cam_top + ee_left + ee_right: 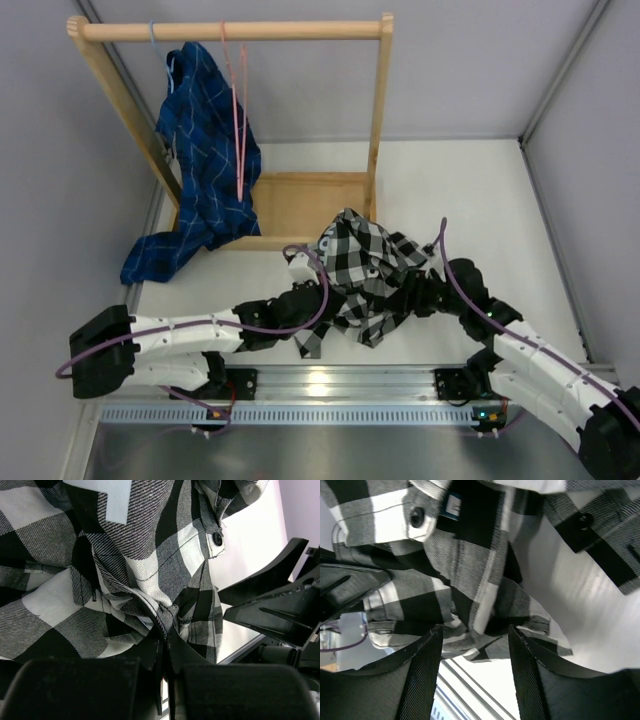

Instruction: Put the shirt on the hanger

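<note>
White bench (480,200) carries it all. Checked shirt (362,265) sits bunched up between the two hands. Pink hanger (238,110) hangs far beyond both hands. Left hand (164,630) is clenched tight on a fold. Right hand (475,630) has its fingers apart, cloth just ahead, gripping nothing. I think they are sorting out the shirt. Next the right hand must pinch an edge and spread it. Collar and sleeves are lost in the folds.

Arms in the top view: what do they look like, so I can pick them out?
The left arm and right arm have white shells, black joints and a purple cable each. The right gripper has black fingers with a mesh texture.
</note>
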`<state>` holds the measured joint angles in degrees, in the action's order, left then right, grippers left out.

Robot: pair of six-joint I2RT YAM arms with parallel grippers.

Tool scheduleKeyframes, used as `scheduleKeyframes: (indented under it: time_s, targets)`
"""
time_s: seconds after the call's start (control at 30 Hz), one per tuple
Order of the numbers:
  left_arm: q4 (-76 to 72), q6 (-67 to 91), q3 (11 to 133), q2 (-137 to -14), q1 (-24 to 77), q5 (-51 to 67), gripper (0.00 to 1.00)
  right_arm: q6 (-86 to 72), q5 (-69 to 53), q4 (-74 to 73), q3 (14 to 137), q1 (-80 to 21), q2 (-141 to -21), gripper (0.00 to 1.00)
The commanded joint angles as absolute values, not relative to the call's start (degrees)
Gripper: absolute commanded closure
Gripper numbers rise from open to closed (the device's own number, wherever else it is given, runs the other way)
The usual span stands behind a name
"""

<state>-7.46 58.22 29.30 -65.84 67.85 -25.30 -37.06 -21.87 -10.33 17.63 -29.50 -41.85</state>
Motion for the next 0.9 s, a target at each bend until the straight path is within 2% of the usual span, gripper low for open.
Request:
scheduleKeyframes:
  time_s: [0.0, 0.57, 0.67, 0.7, 0.8, 0.87]
  targets:
    - [-13.88, 59.06, 28.65, -65.30, 67.68, -24.61, 1.00, -40.08, -25.66, 4.37, 16.88, -29.97, -44.54, 0.50]
    - [-16.96, 60.03, 27.42, -65.13, 67.68, -23.47, 1.00, -42.62, -24.79, 17.29, 16.44, -33.13, -57.73, 0.53]
    - [-17.93, 60.20, 26.37, -62.68, 67.68, -23.82, 1.00, -43.50, -25.05, 22.04, 16.08, -34.80, -59.67, 0.85]
    - [-18.02, 60.12, 26.02, -61.80, 67.68, -24.25, 1.00, -43.68, -24.70, 22.23, 16.43, -35.07, -59.42, 1.00]
    - [-17.32, 60.12, 25.05, -58.63, 67.68, -25.57, 1.00, -42.46, -20.85, 17.34, 19.49, -35.68, -55.39, 1.00]
    - [-16.44, 60.03, 24.35, -56.70, 67.76, -26.28, 1.00, -38.95, -14.00, 11.11, 23.27, -37.17, -49.87, 1.00]
